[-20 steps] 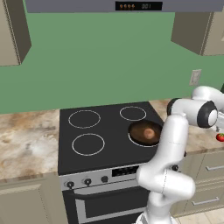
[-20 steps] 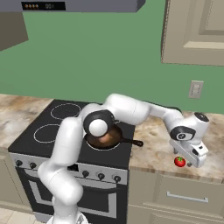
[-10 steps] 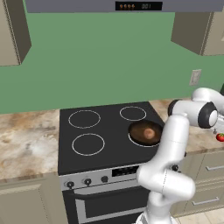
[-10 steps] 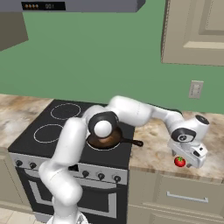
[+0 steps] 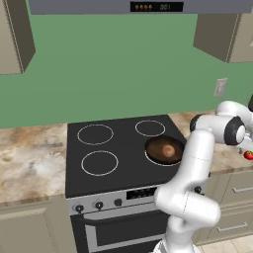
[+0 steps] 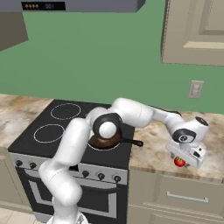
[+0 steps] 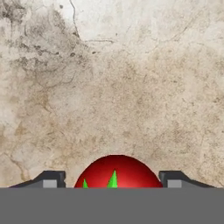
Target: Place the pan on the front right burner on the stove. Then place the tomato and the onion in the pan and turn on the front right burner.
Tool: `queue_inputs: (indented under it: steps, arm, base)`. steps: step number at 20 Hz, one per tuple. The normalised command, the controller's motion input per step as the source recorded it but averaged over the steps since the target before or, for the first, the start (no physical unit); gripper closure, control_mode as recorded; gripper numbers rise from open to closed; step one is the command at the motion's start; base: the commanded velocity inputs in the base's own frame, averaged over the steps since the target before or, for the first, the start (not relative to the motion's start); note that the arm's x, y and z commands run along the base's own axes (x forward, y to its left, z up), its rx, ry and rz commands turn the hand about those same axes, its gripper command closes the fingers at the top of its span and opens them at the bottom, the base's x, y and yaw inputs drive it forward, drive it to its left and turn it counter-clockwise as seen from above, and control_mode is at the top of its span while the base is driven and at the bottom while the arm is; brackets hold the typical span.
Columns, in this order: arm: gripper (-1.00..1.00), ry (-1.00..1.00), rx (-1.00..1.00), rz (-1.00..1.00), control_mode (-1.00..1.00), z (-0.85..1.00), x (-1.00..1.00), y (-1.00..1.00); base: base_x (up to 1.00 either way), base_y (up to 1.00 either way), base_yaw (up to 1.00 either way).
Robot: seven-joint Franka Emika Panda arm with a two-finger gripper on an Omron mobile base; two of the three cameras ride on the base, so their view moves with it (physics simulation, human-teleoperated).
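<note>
Tomato — on the marbled worktop right of the stove, between the pincer tips, which stand apart with gaps either side. Pan — on the stove's front right burner, onion inside.

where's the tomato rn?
The tomato sits on the counter right of the stove, directly under the claw, between its fingertips in the hand view.
</note>
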Motion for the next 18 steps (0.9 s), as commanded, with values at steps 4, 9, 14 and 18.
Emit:
queue_inputs:
  steps: [4,9,14,18]
  arm:
    - [1.0,0.0,0.01,0.09,-1.0,0.0,0.0,0.0]
    - [1.0,0.0,0.0,0.07,-1.0,0.33,0.0,0.08]
    - [1.0,0.0,0.0,0.07,-1.0,0.75,-0.01,0.39]
    - [1.0,0.0,0.0,0.06,-1.0,0.77,-0.01,0.7]
  base:
    - [0.0,0.0,0.0]
    - [0.0,0.0,0.0]
    - [0.0,0.0,0.0]
    - [0.0,0.0,0.0]
